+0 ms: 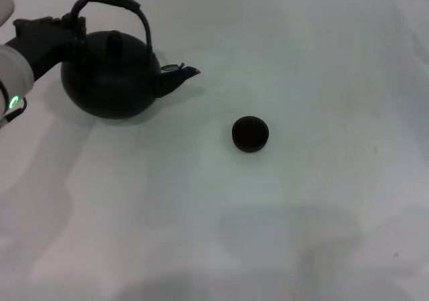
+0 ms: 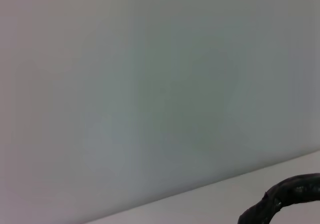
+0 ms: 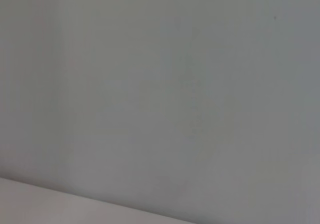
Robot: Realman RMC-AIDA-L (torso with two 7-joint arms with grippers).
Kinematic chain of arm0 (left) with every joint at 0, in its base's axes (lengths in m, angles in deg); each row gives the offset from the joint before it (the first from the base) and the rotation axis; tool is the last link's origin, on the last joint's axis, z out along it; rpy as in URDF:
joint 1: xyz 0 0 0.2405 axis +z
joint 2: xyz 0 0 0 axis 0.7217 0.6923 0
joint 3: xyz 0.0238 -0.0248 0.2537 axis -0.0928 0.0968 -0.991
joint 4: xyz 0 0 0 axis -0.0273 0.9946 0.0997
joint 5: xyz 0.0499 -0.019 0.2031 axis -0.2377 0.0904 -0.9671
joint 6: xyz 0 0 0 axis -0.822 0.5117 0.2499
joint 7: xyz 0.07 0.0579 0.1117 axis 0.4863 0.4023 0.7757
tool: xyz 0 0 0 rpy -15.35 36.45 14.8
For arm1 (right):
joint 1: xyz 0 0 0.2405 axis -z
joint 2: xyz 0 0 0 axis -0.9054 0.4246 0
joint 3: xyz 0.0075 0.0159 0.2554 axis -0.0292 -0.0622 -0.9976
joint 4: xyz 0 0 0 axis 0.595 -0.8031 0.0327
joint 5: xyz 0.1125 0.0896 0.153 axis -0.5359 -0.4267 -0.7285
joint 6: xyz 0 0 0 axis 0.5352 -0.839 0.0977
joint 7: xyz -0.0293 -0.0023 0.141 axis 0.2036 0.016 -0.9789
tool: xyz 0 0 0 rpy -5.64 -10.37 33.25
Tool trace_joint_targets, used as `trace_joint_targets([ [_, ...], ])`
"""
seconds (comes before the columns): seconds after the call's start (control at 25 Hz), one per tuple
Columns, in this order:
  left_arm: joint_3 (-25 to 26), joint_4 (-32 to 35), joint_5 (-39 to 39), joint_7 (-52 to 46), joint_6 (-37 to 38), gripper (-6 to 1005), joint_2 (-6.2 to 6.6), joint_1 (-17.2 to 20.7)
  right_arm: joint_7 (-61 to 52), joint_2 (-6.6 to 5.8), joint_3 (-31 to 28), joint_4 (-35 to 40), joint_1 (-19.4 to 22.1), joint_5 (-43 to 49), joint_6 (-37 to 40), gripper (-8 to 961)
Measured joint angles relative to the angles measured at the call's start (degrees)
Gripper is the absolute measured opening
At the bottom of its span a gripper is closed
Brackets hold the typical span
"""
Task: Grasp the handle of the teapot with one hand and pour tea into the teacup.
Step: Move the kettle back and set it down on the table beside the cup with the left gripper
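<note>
At the far left the left gripper (image 1: pixel 70 27) reaches in to the handle (image 1: pixel 110 3) of the teapot (image 1: pixel 114 73), level with the hoop's left foot; whether it is touching the handle, and whether its fingers are spread or closed, I cannot tell; its wrist view shows only a piece of the dark handle against a pale surface. The teapot stands upright on the white table (image 1: pixel 301 234) at the far left, spout (image 1: pixel 179 75) pointing right; the teacup (image 1: pixel 250 133) sits well apart to its right, nearer the middle. The right gripper is out of sight. Whether the grasp is already made, and how far the lifting, carrying and pouring have got, I cannot tell.
</note>
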Motion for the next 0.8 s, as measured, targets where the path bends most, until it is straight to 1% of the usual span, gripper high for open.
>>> trace_joint_targets([
  [0.16,-0.05,-2.44,2.17,0.06,-4.23,121,0.02,0.69,0.00,-0.02,0.11,-0.03,-0.22,0.02,0.21,860],
  [0.4,-0.55,-2.46,3.26,0.07,-7.79,120,0.02,2.84,0.00,-0.02,0.27,-0.11,-0.34,0.02,1.40,860],
  [0.52,-2.48,-2.34,3.29,0.07,-10.77,120,0.00,3.69,0.00,-0.02,0.31,-0.15,-0.47,0.02,1.70,860],
  [0.6,-4.57,-2.79,3.07,0.09,-14.48,121,0.01,4.13,0.00,-0.02,0.40,-0.15,-0.60,0.01,2.02,860],
  [0.76,-7.56,-5.42,2.84,0.21,-19.38,121,0.06,3.83,0.24,-0.02,0.81,-0.15,-0.83,0.01,2.65,860],
  [0.8,-7.56,-5.42,2.84,0.21,-19.38,121,0.06,3.83,0.39,-0.02,0.81,-0.15,-0.87,0.01,2.79,860],
])
